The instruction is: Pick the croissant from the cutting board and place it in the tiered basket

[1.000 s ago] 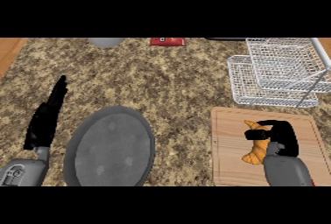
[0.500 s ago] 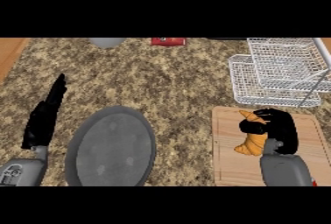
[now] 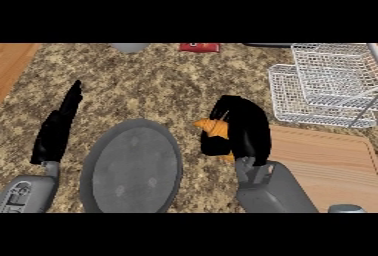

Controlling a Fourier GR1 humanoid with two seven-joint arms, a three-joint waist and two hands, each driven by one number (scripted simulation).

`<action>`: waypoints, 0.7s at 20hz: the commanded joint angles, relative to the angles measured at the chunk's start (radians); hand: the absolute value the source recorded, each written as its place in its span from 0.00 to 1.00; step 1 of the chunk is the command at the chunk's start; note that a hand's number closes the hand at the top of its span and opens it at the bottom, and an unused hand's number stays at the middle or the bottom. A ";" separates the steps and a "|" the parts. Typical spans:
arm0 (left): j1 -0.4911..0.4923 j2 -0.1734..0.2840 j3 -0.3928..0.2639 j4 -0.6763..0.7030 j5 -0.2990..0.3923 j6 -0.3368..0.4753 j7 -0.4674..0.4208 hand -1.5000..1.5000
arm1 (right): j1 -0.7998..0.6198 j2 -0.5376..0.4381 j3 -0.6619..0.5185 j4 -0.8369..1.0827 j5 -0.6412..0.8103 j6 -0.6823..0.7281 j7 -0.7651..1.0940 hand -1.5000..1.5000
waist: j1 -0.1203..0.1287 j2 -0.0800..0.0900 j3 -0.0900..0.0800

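Note:
My right hand [image 3: 240, 129] is curled round the orange croissant [image 3: 212, 127], holding it above the speckled counter, left of the wooden cutting board [image 3: 325, 161]. Only the croissant's left part shows; the hand covers the remainder. The white wire tiered basket [image 3: 328, 85] stands at the back right, beyond the board and to the right of the hand. My left hand [image 3: 57, 127] rests open with straight fingers pointing up at the left side of the view.
A grey oval plate [image 3: 133, 166] lies on the counter between the two hands. A red object [image 3: 199, 47] and a grey bowl [image 3: 130, 47] sit at the far edge. Wooden flooring shows at the far left [image 3: 15, 62].
The right hand closed on the croissant, lifted it off the cutting board and carried it left over the counter. The left hand has stayed where it was.

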 commanded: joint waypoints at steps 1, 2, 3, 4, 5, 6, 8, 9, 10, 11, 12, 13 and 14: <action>0.042 0.008 0.018 0.002 0.010 -0.011 -0.028 0.50 | -0.159 0.001 0.078 -0.077 0.109 -0.019 0.081 1.00 | -0.019 -0.005 0.000; 0.024 0.021 0.032 -0.009 0.010 -0.013 -0.006 0.50 | -0.139 0.001 0.076 -0.074 0.124 -0.073 0.043 1.00 | -0.025 -0.002 0.001; 0.019 0.006 0.027 -0.015 0.017 -0.013 0.011 0.50 | -0.182 0.001 0.081 -0.103 0.152 -0.057 0.083 1.00 | -0.028 -0.004 0.001; 0.042 -0.011 0.008 -0.006 -0.016 0.016 -0.003 0.50 | -0.272 0.001 -0.038 -0.081 0.135 0.006 0.051 1.00 | -0.028 -0.001 0.001; 0.047 -0.008 0.010 -0.042 -0.006 0.006 0.018 0.50 | -0.287 0.001 -0.016 -0.156 0.135 0.045 0.109 1.00 | -0.031 -0.005 0.001; 0.049 0.070 0.079 -0.035 0.053 -0.073 0.008 0.50 | -0.228 -0.025 -0.038 -0.179 0.148 0.034 0.063 1.00 | -0.035 -0.003 0.001; 0.082 -0.022 0.010 -0.056 -0.013 0.006 -0.017 0.50 | -0.370 -0.019 -0.096 -0.122 0.167 0.132 0.112 1.00 | -0.031 -0.003 0.001; 0.058 0.001 0.037 -0.052 -0.010 -0.005 0.012 0.50 | -0.323 -0.048 -0.104 -0.138 0.170 0.128 0.071 1.00 | -0.035 -0.001 0.001; 0.021 -0.010 0.032 -0.003 -0.024 0.008 0.006 0.50 | -0.363 -0.081 -0.118 -0.154 0.189 0.163 0.083 1.00 | -0.043 -0.001 0.001; 0.053 -0.034 0.015 -0.003 -0.030 0.022 -0.013 0.50 | -0.410 -0.106 -0.129 -0.130 0.191 0.240 0.102 1.00 | -0.042 -0.003 0.000; 0.030 0.014 0.059 -0.002 -0.005 -0.014 -0.009 0.50 | -0.440 -0.113 -0.161 -0.163 0.164 0.293 0.108 1.00 | -0.041 -0.003 0.000; 0.072 -0.011 0.026 -0.057 -0.025 0.000 0.003 0.50 | -0.453 -0.109 -0.183 -0.107 0.153 0.299 0.089 1.00 | -0.033 -0.002 0.001; 0.044 -0.002 0.036 -0.053 -0.019 -0.015 0.019 0.50 | -0.441 -0.135 -0.213 -0.105 0.120 0.320 0.050 1.00 | -0.036 -0.001 0.001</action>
